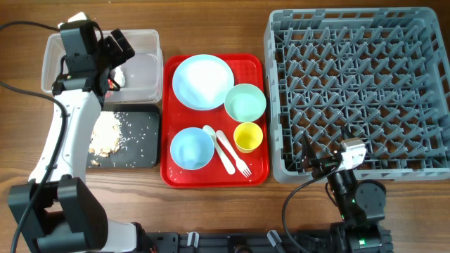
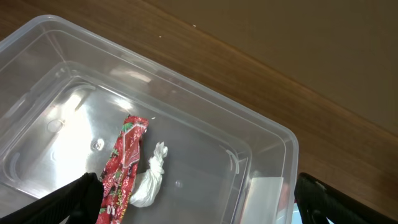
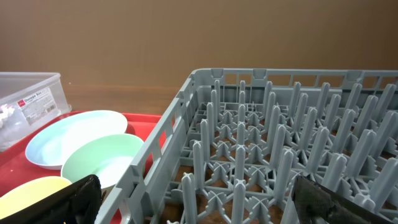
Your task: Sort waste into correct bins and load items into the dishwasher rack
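My left gripper [image 1: 116,55] hangs open over the clear tub [image 1: 144,70]. In the tub lie the red wrapper [image 2: 124,165] and white scrap [image 2: 149,183], free of the fingers [image 2: 74,202]. Beige crumbs [image 1: 105,133] lie in the black tray [image 1: 140,144]. The red serving tray [image 1: 257,67] carries the blue plate [image 1: 202,81], blue bowl [image 1: 191,148], mint bowl [image 1: 245,102], yellow cup [image 1: 247,136], spoon [image 1: 216,140] and fork [image 1: 235,158]. My right gripper [image 1: 320,165] stands open and empty at the front left corner of the grey rack [image 1: 355,15].
The tub and black tray stand one behind the other at the left, the red tray in the middle, the rack at the right. Bare wooden table shows along the front edge. Cables run from both arm bases.
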{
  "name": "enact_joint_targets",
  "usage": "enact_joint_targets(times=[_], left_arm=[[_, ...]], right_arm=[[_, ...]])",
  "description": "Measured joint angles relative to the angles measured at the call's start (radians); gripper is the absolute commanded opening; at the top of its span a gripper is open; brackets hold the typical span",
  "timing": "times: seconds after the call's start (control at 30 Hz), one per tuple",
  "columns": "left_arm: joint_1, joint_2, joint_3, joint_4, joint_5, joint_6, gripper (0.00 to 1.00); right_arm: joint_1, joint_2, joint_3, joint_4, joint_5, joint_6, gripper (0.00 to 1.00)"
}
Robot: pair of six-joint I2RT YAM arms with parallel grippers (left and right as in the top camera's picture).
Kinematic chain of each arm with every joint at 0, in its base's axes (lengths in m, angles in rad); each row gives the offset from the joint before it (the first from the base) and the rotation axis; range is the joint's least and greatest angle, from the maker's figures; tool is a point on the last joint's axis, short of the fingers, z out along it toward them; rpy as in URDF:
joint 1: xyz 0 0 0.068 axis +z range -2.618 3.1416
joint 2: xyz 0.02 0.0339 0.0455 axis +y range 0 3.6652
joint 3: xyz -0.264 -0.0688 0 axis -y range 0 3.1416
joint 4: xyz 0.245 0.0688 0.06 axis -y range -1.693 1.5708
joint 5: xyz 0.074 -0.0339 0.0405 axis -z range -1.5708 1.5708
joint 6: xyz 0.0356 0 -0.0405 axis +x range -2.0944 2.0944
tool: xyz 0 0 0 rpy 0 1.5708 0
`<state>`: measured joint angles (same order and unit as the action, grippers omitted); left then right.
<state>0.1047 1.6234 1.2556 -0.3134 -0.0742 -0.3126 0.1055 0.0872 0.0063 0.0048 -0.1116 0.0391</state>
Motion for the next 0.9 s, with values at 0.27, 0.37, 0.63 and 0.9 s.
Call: enact_joint_targets(times=[0.27,0.37,0.63,0.9], left_arm=[[0.000,0.000,0.000,0.000,0.000,0.000,1.00],[0.000,0.000,0.000,0.000,0.000,0.000,1.00],[0.000,0.000,0.000,0.000,0.000,0.000,1.00],[0.000,0.000,0.000,0.000,0.000,0.000,1.00]], right_arm=[[0.000,0.000,0.000,0.000,0.000,0.000,1.00],[0.000,0.000,0.000,0.000,0.000,0.000,1.00],[0.000,0.000,0.000,0.015,-0.021,0.017,1.00],[0.000,0.003,0.010,0.015,-0.161,0.309,1.00]])
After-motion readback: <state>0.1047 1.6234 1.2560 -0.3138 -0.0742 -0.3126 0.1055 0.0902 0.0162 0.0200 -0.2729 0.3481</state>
